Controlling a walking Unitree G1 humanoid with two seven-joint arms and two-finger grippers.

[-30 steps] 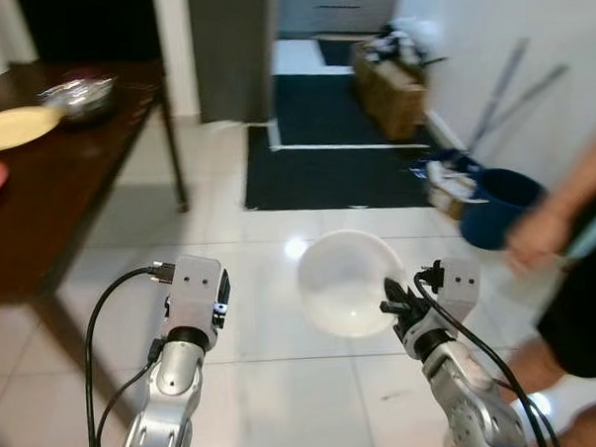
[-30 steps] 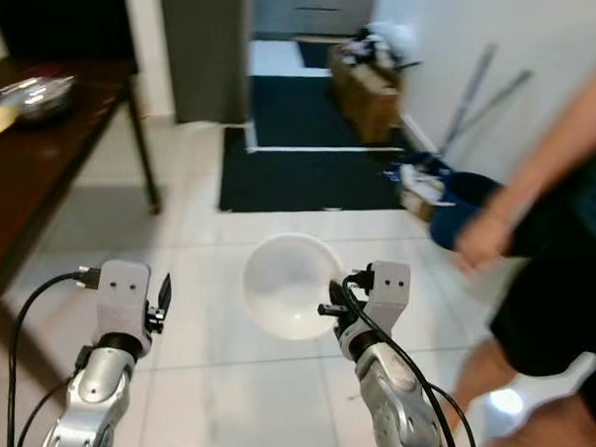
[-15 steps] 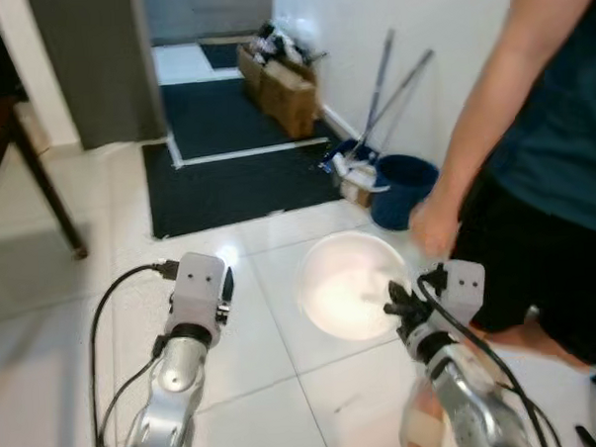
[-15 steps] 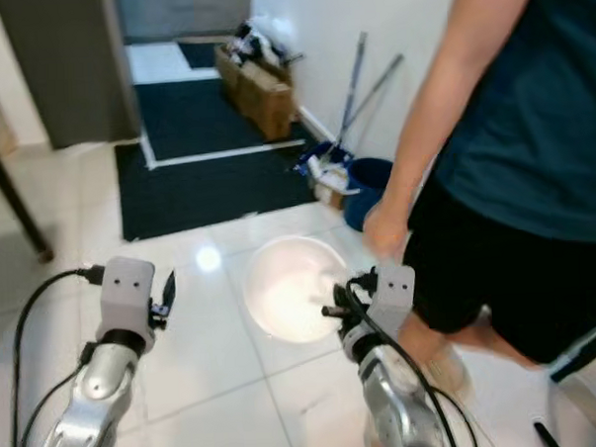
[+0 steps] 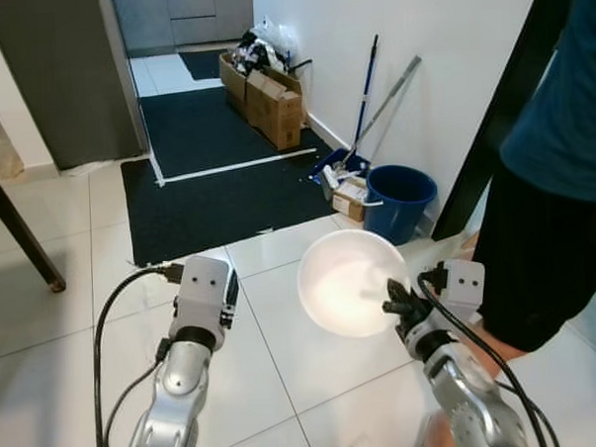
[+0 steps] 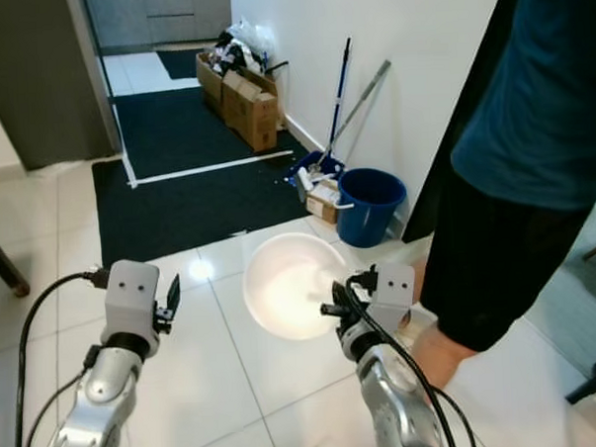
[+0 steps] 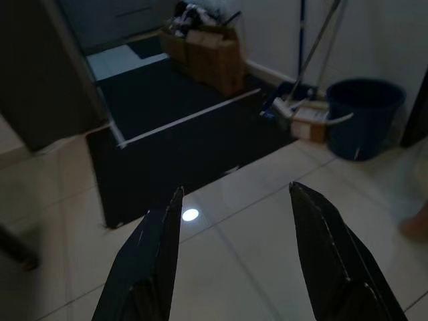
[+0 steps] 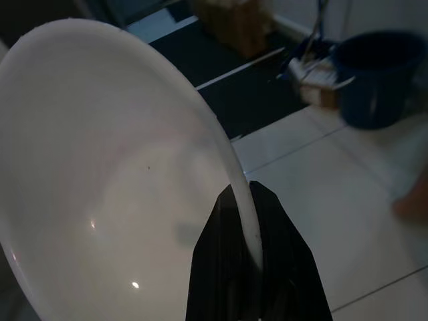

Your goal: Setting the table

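Above tiled floor [image 5: 284, 353], near blue bucket [image 5: 399, 201]: white bowl [image 5: 350, 283] held tilted, rim pinched between right gripper [image 8: 246, 249] fingers. Left gripper [image 7: 234, 227] beside bowl, fingers spread wide, empty. Person [image 5: 554, 202] standing just beside bucket.

Your robot: two silver arms, left arm [image 5: 172, 402], right arm [image 5: 475, 414]; boxy grey wrist housings, black cables, black fingers [image 7: 144, 264].
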